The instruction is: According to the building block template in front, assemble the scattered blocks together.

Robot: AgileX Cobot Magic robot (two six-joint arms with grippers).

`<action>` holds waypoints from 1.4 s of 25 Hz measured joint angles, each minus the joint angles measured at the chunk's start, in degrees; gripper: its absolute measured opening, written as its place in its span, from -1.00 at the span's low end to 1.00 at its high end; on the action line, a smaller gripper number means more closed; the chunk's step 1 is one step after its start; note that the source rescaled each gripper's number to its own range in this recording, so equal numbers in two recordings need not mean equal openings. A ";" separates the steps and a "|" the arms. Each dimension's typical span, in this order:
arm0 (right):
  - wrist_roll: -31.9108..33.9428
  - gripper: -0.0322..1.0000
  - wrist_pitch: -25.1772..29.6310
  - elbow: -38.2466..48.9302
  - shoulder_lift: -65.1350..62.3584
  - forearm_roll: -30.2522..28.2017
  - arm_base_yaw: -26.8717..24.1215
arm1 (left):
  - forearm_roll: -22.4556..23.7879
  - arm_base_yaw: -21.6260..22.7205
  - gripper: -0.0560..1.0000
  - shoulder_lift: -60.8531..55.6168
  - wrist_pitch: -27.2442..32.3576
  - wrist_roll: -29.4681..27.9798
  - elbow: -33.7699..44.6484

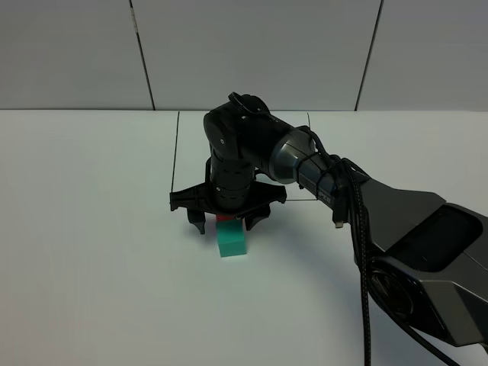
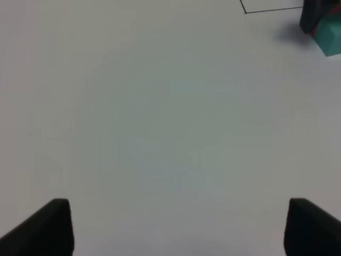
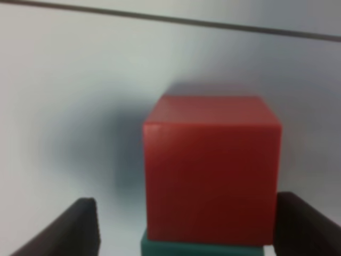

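Observation:
The red block [image 1: 225,218] and the teal-green block [image 1: 232,241] stand touching on the white table just in front of a thin black outline [image 1: 176,152]. My right gripper [image 1: 224,224] hangs over the red block, open, one finger on either side of it. Seen from the right wrist, the red block [image 3: 210,170] fills the space between the fingers [image 3: 64,229], with the teal block [image 3: 202,249] against its near face. The right arm covers the inside of the outline, so the building block template is hidden. My left gripper [image 2: 180,229] is open over bare table.
The right arm [image 1: 396,221] reaches in from the lower right across the outline. From the left wrist, the teal block [image 2: 333,37], a right finger [image 2: 314,13] and a corner of the black outline [image 2: 272,9] show far off at one edge.

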 joint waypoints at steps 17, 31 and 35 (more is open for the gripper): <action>-0.39 0.55 0.11 0.00 -7.90 -3.80 -0.04 | 0.83 0.00 0.57 0.00 -0.05 0.00 0.00; -4.79 0.52 0.11 0.00 -11.64 -7.74 -4.29 | 0.83 0.00 0.57 0.00 -0.05 0.04 0.00; -6.02 0.52 0.15 0.00 -11.64 -7.39 -5.94 | 0.83 0.00 0.57 0.00 -0.05 0.04 0.00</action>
